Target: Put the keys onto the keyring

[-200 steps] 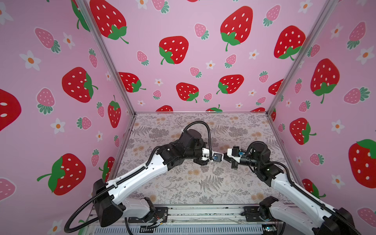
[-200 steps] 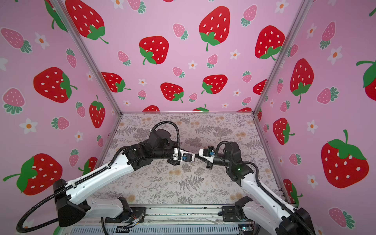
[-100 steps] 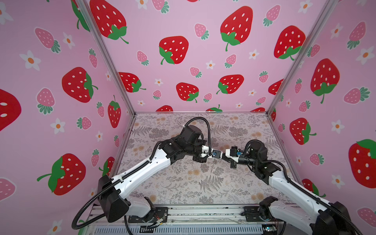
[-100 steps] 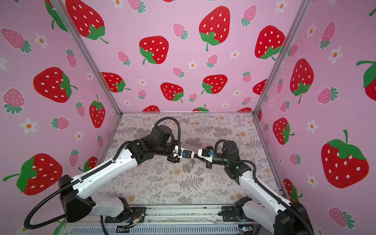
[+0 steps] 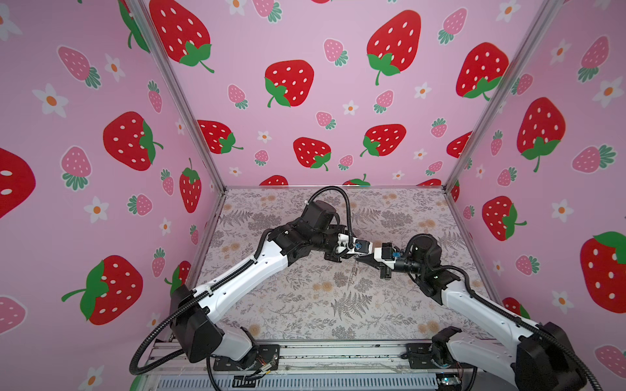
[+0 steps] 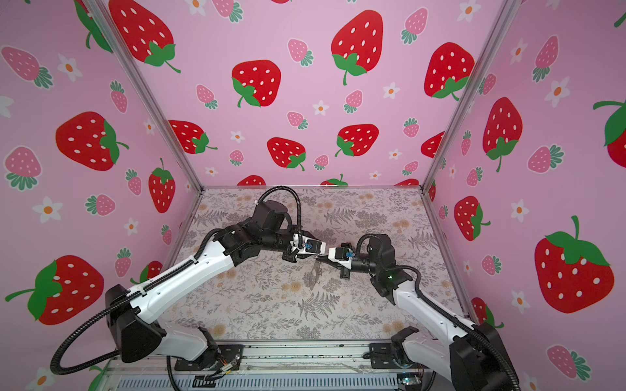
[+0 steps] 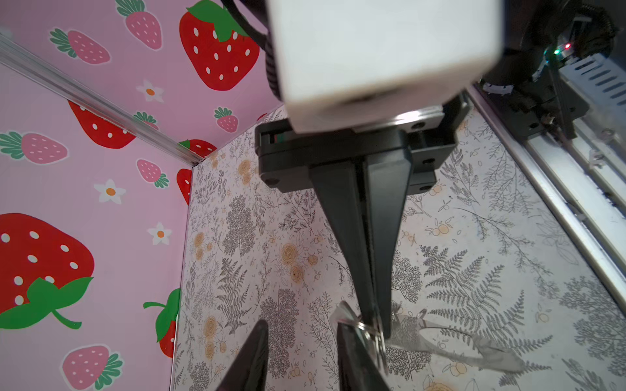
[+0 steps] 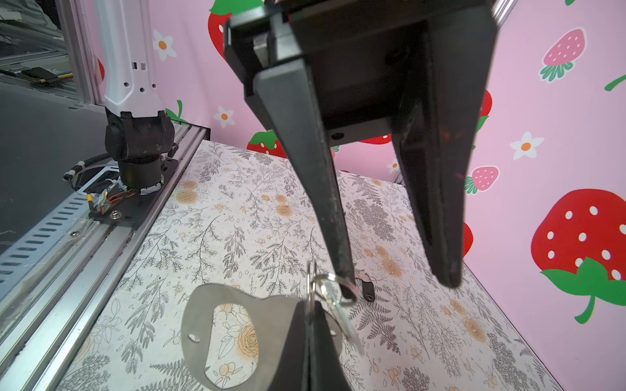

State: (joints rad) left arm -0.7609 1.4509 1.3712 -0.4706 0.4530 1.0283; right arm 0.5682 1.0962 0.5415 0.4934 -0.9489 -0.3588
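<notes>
- Around the middle of the floral table (image 5: 305, 321), both arms meet tip to tip in both top views. The left one reaches in from about 7 o'clock and the right one from about 5.
- The right gripper (image 8: 310, 306) has its jaws pressed tight together on the keyring (image 8: 200, 325), pinching the grey plate right at its edge.
- In a top view the keyring hangs off those tips toward 6 o'clock, nearly edge-on to the camera.
- The left gripper (image 8: 396, 284) is spread apart and isn't clamping anything.
- One finger (image 8: 315, 189) of it has its tip poked right at the small ring (image 8: 328, 277) on the plate's edge (looks like it's inside the loop, but that's hard to be sure of). The other finger is just out in the air.
- The silver key (image 8: 343, 325) looks to dangle from that same ring, right beside the right gripper's tips.
- The black-headed key (image 8: 367, 287) lies flat on the table, apart from the keyring, under where the grippers meet. The top views hide it.
</notes>
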